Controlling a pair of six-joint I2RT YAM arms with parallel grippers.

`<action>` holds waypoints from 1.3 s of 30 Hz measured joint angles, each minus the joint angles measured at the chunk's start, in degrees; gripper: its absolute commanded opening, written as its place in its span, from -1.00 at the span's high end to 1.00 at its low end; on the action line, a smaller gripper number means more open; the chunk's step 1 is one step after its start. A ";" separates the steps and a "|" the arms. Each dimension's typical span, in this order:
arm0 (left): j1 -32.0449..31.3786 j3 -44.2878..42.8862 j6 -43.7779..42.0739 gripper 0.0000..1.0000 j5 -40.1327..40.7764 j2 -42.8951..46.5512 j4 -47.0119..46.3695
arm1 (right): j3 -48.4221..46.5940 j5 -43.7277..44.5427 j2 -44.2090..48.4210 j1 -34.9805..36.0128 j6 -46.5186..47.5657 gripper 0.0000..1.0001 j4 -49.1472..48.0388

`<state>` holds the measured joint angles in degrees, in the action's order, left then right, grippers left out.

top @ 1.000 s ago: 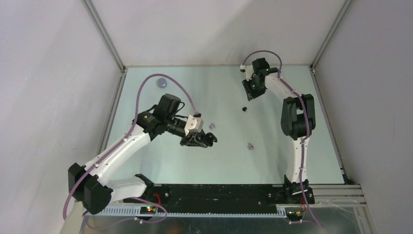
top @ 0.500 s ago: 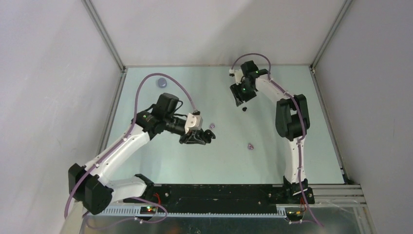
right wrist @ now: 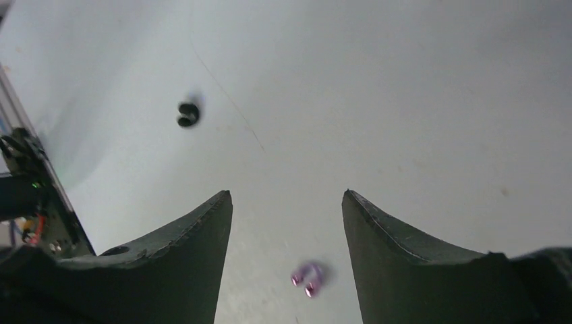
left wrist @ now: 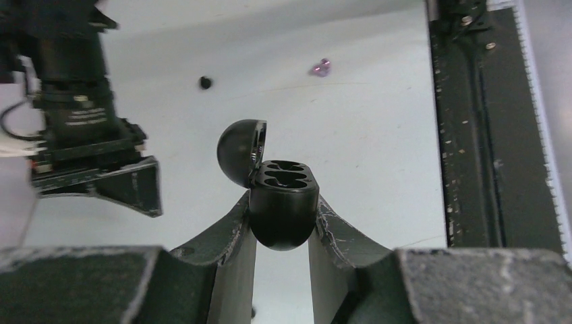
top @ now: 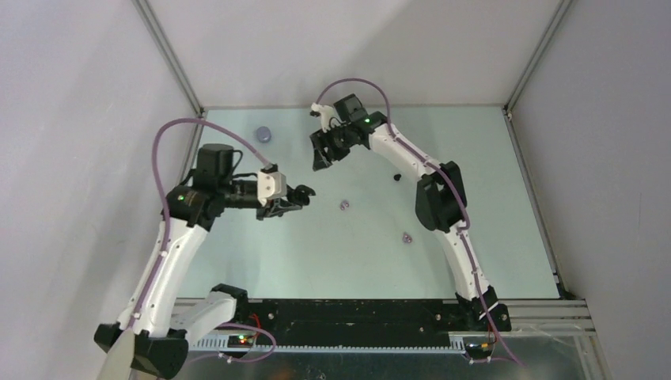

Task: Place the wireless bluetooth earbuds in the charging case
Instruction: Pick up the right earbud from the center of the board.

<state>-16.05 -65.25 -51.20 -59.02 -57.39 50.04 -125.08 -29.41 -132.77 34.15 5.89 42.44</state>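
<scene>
Black charging case (left wrist: 283,216) sits clamped in the left tool (top: 301,194), lid (left wrist: 239,152) hinged back. Its two wells lie one beyond the other, in line with the fingers' reach, mouths toward the wrist camera. The right tool (right wrist: 287,202) stands open and empty. A lilac earbud (right wrist: 307,279) lies on the bench (top: 475,198), framed between that tool's fingers. The black earbud (right wrist: 188,114) lies farther off. The buds' heading is too small to read.

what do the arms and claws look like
The left arm and right arm have white links, black joints, looping purple cables and small green lights. The left claw and right claw each have two dark, tapered fingers, scuffed inside.
</scene>
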 measured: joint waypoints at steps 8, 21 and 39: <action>7.10 -1.20 -3.43 1.00 0.04 4.13 4.46 | -5.35 0.76 -8.35 6.36 -8.15 -0.37 -4.63; 8.00 -1.07 -4.83 1.00 0.26 5.51 5.68 | -11.41 12.72 -16.09 16.52 -10.10 -0.24 -5.22; 8.11 -0.11 -4.96 1.00 -0.13 6.01 5.92 | -12.74 14.27 -17.79 18.86 -9.92 -0.10 -5.01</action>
<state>-7.94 -65.36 -56.16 -59.16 -51.37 55.96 -137.82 -15.14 -150.56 53.01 -4.03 37.43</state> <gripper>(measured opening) 0.329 0.572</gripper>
